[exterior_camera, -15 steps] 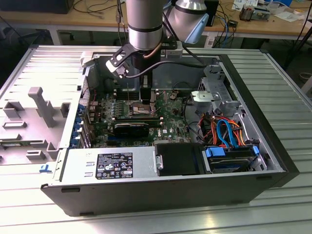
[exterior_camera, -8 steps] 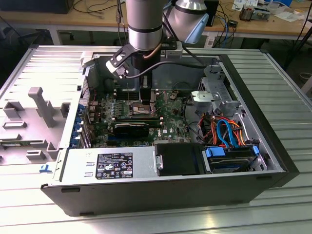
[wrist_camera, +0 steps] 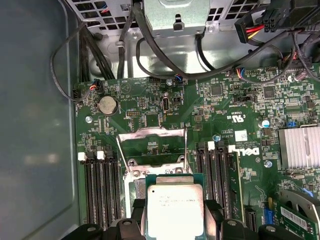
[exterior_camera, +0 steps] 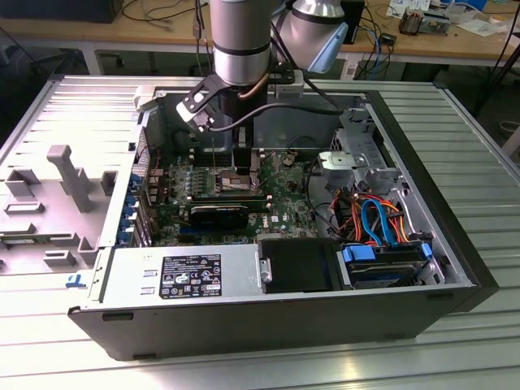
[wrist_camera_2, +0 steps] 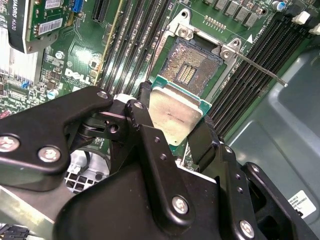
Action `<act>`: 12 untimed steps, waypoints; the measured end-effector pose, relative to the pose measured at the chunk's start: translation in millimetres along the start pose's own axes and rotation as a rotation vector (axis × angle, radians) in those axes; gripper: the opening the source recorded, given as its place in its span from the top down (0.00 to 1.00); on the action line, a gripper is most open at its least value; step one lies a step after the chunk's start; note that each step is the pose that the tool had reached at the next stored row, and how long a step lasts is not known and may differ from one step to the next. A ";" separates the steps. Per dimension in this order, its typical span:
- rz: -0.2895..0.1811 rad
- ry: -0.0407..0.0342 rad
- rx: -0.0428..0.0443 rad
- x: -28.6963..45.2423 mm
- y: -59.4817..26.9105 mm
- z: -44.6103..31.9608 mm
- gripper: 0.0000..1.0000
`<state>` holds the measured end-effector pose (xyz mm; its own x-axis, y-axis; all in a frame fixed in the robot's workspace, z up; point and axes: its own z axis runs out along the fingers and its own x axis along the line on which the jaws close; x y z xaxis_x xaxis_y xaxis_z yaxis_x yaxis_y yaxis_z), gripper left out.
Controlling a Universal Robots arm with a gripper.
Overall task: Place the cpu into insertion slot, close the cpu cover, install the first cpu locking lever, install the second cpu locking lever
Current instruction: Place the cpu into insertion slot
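End effector (wrist_camera_2: 173, 115) clamped on the cpu (wrist_camera_2: 175, 107) by opposite edges, exterior view's centre, near the open insertion slot (wrist_camera_2: 192, 65). Chip judged light, rigid, contacts fragile; edges only.

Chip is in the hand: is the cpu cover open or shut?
Open. The cpu cover stands raised beyond the insertion slot, whose contacts lie bare.

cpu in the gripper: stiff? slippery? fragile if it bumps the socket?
Likely stiff: the cpu is a flat metal-topped square and sits unbent in the gripper. Probably slippery, since only its thin edges are pinched and its top looks smooth. Likely unforgiving on contact: the open insertion slot shows a fine pin field.
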<state>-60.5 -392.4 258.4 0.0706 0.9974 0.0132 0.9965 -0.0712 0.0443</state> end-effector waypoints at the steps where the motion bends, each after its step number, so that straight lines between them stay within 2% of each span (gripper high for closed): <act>1: 0.000 -0.0001 0.0000 -0.1 -0.4 1.6 0.45; 12: 0.000 0.0000 0.0000 -0.1 -0.5 4.1 0.45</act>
<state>-60.8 -392.4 254.3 0.0706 0.9974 0.0132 0.9965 -0.0711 0.0443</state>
